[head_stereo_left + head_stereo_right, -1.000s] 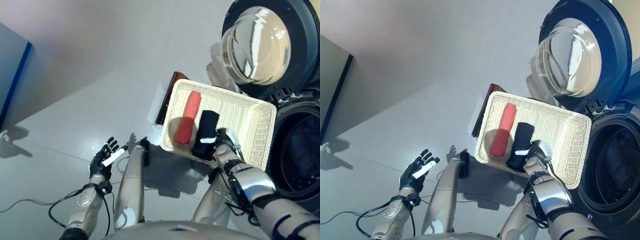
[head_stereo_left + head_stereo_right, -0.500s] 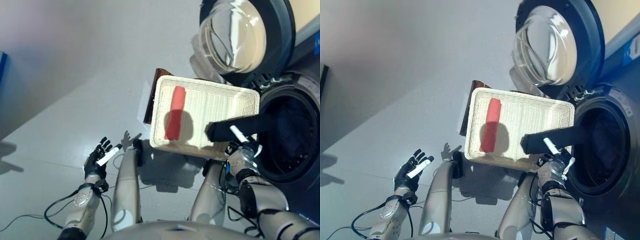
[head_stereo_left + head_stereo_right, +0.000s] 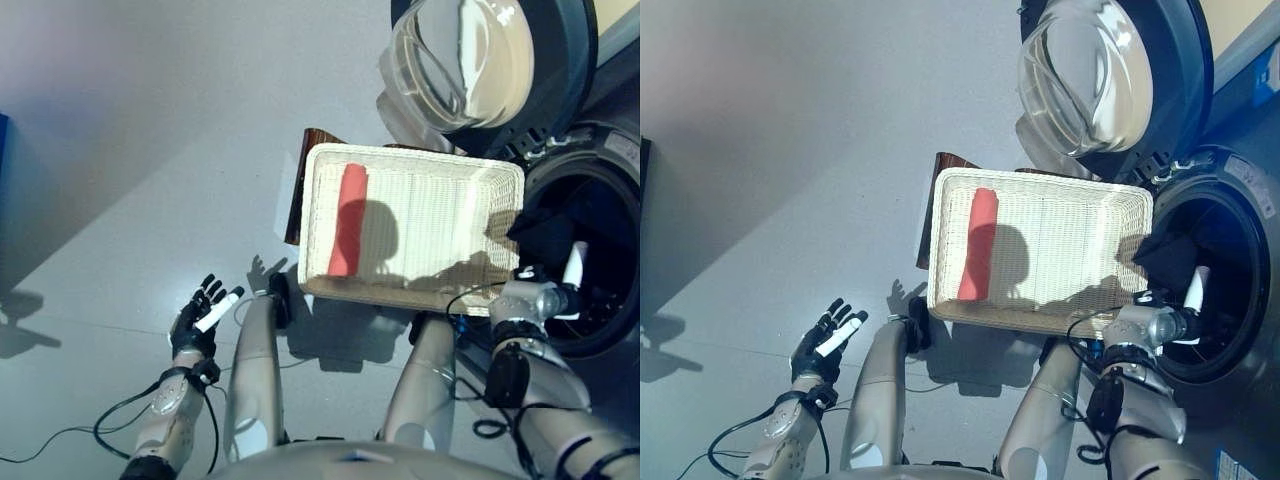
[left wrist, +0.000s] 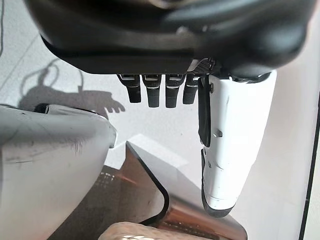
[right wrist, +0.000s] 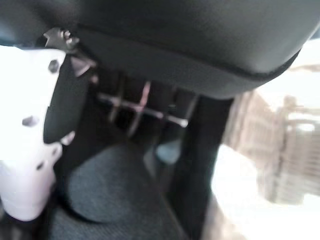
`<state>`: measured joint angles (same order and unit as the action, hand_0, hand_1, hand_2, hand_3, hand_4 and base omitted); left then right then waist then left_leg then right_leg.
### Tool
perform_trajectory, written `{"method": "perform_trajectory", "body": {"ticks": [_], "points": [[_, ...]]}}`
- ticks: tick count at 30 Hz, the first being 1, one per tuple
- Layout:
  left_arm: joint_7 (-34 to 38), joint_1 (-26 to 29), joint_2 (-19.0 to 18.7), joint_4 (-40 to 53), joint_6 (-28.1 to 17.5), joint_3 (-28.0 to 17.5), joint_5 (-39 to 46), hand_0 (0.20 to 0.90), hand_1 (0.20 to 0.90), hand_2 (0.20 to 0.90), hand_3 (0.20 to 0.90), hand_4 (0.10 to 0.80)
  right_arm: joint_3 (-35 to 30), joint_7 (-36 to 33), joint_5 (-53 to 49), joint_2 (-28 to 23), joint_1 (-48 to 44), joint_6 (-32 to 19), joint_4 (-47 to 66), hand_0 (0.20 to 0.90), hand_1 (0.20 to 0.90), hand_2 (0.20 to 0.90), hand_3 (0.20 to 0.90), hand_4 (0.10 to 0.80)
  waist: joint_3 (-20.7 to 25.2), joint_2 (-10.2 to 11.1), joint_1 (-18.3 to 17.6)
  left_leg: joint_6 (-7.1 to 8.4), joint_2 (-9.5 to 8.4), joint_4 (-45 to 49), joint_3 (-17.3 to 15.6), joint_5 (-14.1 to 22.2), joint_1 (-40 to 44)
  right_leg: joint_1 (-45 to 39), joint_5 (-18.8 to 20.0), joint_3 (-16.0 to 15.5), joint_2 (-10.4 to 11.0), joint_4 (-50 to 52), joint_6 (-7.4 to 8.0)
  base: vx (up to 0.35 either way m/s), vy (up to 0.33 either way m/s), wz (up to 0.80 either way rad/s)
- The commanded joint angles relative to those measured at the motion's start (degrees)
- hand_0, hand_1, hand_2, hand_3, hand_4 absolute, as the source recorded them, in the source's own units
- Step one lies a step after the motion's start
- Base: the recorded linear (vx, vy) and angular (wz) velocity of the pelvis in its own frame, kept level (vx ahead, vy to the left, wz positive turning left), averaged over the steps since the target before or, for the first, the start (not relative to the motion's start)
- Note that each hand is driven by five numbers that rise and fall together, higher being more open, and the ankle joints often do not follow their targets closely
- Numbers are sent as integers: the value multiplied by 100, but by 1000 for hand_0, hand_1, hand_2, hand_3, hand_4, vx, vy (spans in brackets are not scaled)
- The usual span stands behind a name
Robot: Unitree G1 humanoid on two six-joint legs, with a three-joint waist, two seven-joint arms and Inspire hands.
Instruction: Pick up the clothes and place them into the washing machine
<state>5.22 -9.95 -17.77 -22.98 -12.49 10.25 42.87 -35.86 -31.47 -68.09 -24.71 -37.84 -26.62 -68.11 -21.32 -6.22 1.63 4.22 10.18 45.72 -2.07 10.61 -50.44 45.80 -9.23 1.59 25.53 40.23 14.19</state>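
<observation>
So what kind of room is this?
Probably a laundry area. There is a front-loading washing machine with its round glass door swung open, and a white wicker basket beside it with a rolled red cloth inside. The right hand holds a black cloth at the machine's opening.

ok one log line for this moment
right robot hand: holding black cloth at washer opening | red cloth: in basket | left robot hand: open
</observation>
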Motion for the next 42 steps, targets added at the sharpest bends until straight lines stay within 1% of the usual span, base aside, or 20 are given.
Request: {"method": "perform_trajectory", "body": {"ticks": [1,5,7,8,10,11,12,13,14,18,23,24,25,28,29,30,31,32,39,42], "points": [[50,-219,-275,206,-134,45,125,900,900,900,900,800,-156,-103,-739,-800,-38,-681,-214,200,200,200,200,300,212,-43,63,498,306,-329,363,31,283,-12,655,220,182,-577,-27,6,6,-5],[-18,-293,-311,292,-68,166,196,900,900,900,900,800,-177,-260,-832,-1058,-237,-650,-430,200,200,200,200,300,247,-98,74,500,303,-352,325,21,265,85,656,295,182,-554,-31,4,8,-9],[-58,-321,-340,291,-67,190,193,900,900,900,900,800,-194,-348,-726,-1294,-220,-514,-555,200,200,200,200,300,265,-136,67,501,307,-348,309,15,254,110,646,317,192,-530,-34,0,0,0],[-71,-315,-381,287,-94,185,207,900,900,900,900,800,-60,-398,-577,-1464,-277,-407,-642,200,200,200,200,300,284,-150,87,501,305,-348,300,10,250,123,651,331,194,-531,-31,0,0,0],[-79,-350,-403,291,-125,134,175,900,900,900,900,800,-104,-463,-478,-1750,-279,-412,-629,200,200,200,200,300,299,-176,57,502,304,-343,294,12,242,158,654,347,194,-520,-28,0,0,0],[-110,-382,-456,298,-147,138,161,900,900,900,900,800,-91,-488,-383,-2166,-311,-307,-730,200,200,200,200,300,337,-195,78,510,307,-345,287,15,227,197,651,353,196,-511,-15,0,0,0],[-112,-377,-439,300,-147,152,162,900,900,900,900,800,-74,-477,-389,-2222,-336,-288,-775,200,200,200,200,300,344,-215,87,510,308,-347,283,14,219,211,652,359,194,-510,-15,1,3,-3],[-131,-393,-461,289,-160,150,153,900,900,900,900,800,-46,-536,-300,-2472,-357,-302,-789,200,200,200,200,300,361,-220,74,517,313,-359,274,7,210,230,661,374,184,-519,-5,0,0,0],[-148,-398,-459,296,-162,165,146,900,900,900,900,800,-74,-535,-302,-2592,-341,-320,-789,200,200,200,200,300,365,-223,59,521,323,-355,273,2,200,241,661,377,180,-521,-4,0,0,0],[-155,-385,-477,263,-159,230,145,900,900,900,900,800,-129,-526,-369,-2811,-320,-452,-772,200,200,200,200,300,379,-213,25,528,347,-345,269,-3,186,277,675,382,173,-510,-2,0,-1,-1],[-116,-264,-480,164,-183,246,121,900,900,900,900,800,-36,-415,-414,-2631,-245,-455,-883,200,200,200,200,300,413,-159,-16,524,371,-322,243,8,163,317,690,391,137,-490,-10,0,0,0],[-114,-240,-475,135,-189,236,121,900,900,900,900,800,-31,-390,-426,-2587,-230,-451,-913,480,480,480,480,500,417,-150,-24,527,376,-326,245,8,158,318,692,390,140,-495,-8,0,0,0],[-111,-219,-476,117,-182,235,118,900,900,900,900,800,-20,-361,-459,-2536,-230,-439,-949,900,900,900,900,800,424,-143,-23,528,378,-325,243,8,151,315,693,388,142,-498,-9,0,0,0],[-90,-224,-438,131,-191,176,157,900,900,900,900,800,63,-260,-522,-2283,-283,-422,-945,900,900,900,900,800,439,-140,0,528,366,-334,234,-15,136,297,720,372,151,-537,-18,0,0,0],[-78,-217,-412,117,-185,162,171,900,900,900,900,800,117,-190,-571,-2078,-315,-413,-917,900,900,900,900,800,435,-145,25,527,358,-350,230,-30,140,275,730,364,147,-558,-25,0,0,0],[-79,-222,-415,114,-185,146,171,900,900,900,900,800,123,-190,-575,-2052,-314,-421,-902,900,900,900,900,800,431,-137,13,527,359,-355,230,-33,146,267,734,361,146,-564,-26,0,0,0],[-71,-215,-379,123,-206,152,198,900,900,900,900,800,258,-77,-556,-1766,-367,-381,-802,900,900,900,900,800,412,-134,44,519,341,-354,226,-48,150,239,753,350,130,-584,-35,0,0,0],[-71,-213,-369,122,-215,144,192,900,900,900,900,800,282,-39,-555,-1629,-377,-389,-748,900,900,900,900,800,394,-123,44,518,332,-357,225,-54,156,214,765,331,128,-614,-40,0,0,0],[-126,-236,-335,115,-207,151,236,900,900,900,900,800,600,116,-375,-1071,-456,-233,-549,900,900,900,900,800,310,-48,92,504,296,-417,249,-114,196,21,847,235,148,-778,-35,-27,6,-1],[-149,-261,-302,148,-243,109,301,900,900,900,900,800,1152,375,59,-542,-352,-52,-229,900,900,900,900,800,255,22,123,498,275,-462,250,-159,281,-111,905,214,148,-838,-34,0,0,0]]}}
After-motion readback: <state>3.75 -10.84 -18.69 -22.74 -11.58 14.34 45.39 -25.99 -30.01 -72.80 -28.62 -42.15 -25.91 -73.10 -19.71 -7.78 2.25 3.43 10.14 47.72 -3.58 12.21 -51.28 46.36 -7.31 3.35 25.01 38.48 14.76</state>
